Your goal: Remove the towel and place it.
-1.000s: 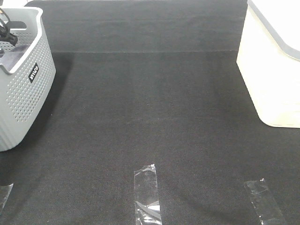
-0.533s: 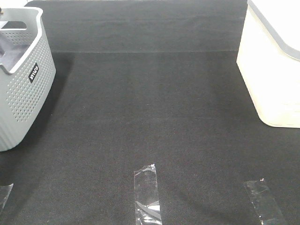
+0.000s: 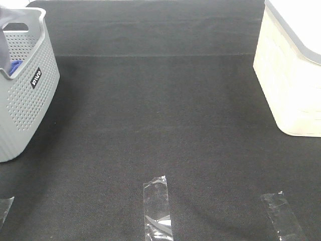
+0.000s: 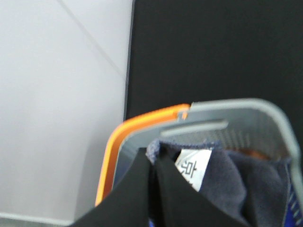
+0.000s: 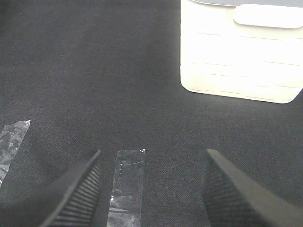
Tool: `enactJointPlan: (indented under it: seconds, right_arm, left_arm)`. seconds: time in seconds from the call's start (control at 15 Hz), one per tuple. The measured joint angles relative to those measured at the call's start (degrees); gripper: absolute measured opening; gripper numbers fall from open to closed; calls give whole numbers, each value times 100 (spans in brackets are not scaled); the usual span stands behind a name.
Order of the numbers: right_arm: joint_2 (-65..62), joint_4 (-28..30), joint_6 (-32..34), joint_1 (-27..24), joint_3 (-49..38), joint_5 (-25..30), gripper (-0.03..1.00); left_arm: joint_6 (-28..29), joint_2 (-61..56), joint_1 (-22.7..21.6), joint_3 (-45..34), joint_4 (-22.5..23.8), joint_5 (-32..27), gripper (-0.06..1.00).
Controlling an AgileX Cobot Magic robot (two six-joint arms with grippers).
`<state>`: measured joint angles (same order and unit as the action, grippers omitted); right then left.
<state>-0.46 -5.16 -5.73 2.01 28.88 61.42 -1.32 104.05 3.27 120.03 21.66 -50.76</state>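
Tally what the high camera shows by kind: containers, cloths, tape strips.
Containers: 2, grey basket, cream bin
Cloths: 2, towel, blue cloth
Tape strips: 3, left strip, middle strip, right strip
Total: 7

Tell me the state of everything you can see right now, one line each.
towel, pinched at a fold, over the basket
left fingers, shut on the towel
right fingers, open, empty, above the mat
basket, upright, blue cloth inside
bin, upright on the mat
tape, lying on the mat
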Motion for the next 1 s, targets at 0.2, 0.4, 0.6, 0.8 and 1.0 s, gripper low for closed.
enactJointPlan:
  seconds: [0.2, 0.4, 0.6, 0.8, 1.0]
  right_arm:
    - [0, 0, 0, 0, 0, 0, 58]
    - [0, -63, 0, 0, 0, 0, 58]
    - [229, -567, -23, 0, 0, 0, 58]
    - [877, -1289, -613, 0, 0, 0, 58]
    - [1994, -2005, -1553, 0, 17, 23, 58]
  left_arm:
    - [-29, -642, 544, 0, 0, 470, 0]
    - [-34, -985, 1089, 0, -23, 705, 0]
    - [-355, -1037, 1839, 0, -246, 705, 0]
    - [-705, -1037, 2630, 0, -435, 710, 0]
    - [-745, -1037, 3409, 0, -510, 453, 0]
